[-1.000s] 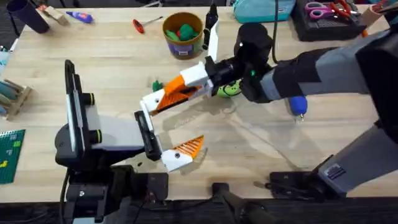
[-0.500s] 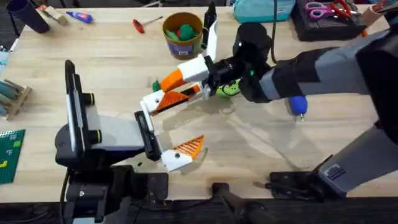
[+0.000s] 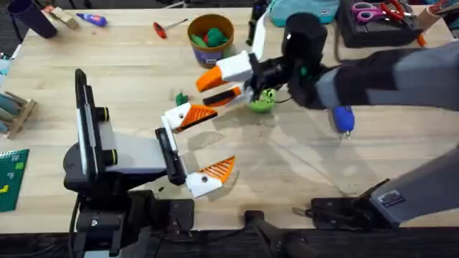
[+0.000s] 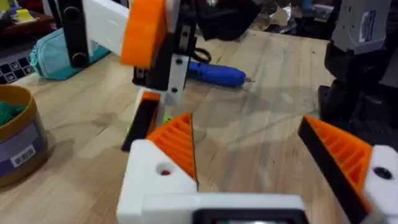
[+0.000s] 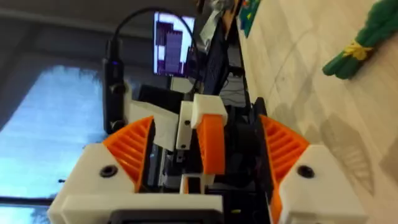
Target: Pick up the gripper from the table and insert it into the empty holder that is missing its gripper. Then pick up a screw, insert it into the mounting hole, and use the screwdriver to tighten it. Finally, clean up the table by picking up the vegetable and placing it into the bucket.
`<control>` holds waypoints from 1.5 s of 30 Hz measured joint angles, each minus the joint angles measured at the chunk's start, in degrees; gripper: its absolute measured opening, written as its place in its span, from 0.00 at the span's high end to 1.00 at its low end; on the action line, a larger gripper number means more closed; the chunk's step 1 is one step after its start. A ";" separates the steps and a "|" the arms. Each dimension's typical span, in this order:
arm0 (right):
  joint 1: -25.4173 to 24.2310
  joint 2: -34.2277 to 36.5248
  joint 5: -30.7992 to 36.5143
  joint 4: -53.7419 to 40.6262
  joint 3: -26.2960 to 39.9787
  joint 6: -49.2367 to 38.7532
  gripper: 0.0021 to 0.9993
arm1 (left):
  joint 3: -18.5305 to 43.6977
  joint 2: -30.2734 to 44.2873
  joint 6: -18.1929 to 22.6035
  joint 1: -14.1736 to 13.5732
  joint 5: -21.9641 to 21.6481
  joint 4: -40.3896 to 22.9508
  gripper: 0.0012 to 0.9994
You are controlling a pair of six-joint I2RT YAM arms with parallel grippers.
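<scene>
The orange ribbed gripper [image 3: 197, 117] sits in the white holder [image 3: 174, 117] on the far jaw of my left gripper [image 3: 223, 139], opposite its twin finger [image 3: 219, 170]. My left gripper [image 4: 244, 124] is open with nothing between its fingers. My right gripper [image 3: 226, 84] hovers open just beyond it, holding nothing, and faces the left arm in the right wrist view [image 5: 207, 124]. The small dark-green vegetable [image 3: 181, 97] [image 5: 360, 43] lies on the table beside the holder. The ochre bucket [image 3: 210, 39] [image 4: 15, 146] stands at the back. A blue screwdriver [image 3: 343, 120] [image 4: 214, 73] lies under my right arm.
A green ring-shaped disc [image 3: 262, 102] lies beneath my right gripper. A red-handled tool [image 3: 161, 29] and a dark cup [image 3: 32, 18] are at the back left, a teal pouch [image 3: 301, 11] and a tray of scissors [image 3: 380, 18] at the back right.
My right gripper was closed around the orange finger at the holder; it has let go and drawn back up and to the right. The finger stays in the holder.
</scene>
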 joint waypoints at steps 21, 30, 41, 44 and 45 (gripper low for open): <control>-9.60 -13.31 21.10 -92.50 26.64 -58.31 0.16 | 0.00 0.00 -0.01 -0.01 0.00 -0.02 0.01; -8.05 -13.51 47.88 -111.07 39.76 -72.32 0.16 | 0.00 0.02 0.00 -0.01 0.00 -0.02 0.01; -6.18 -13.52 66.04 -114.52 40.33 -77.65 0.16 | 0.00 0.00 -0.02 0.00 0.01 -0.02 0.01; -6.17 -13.52 67.34 -114.87 40.33 -79.30 0.16 | 0.00 0.00 -0.02 0.00 0.00 -0.02 0.01; -6.17 -13.52 67.58 -114.88 40.33 -79.88 0.16 | 0.00 0.00 -0.02 0.00 0.01 -0.02 0.01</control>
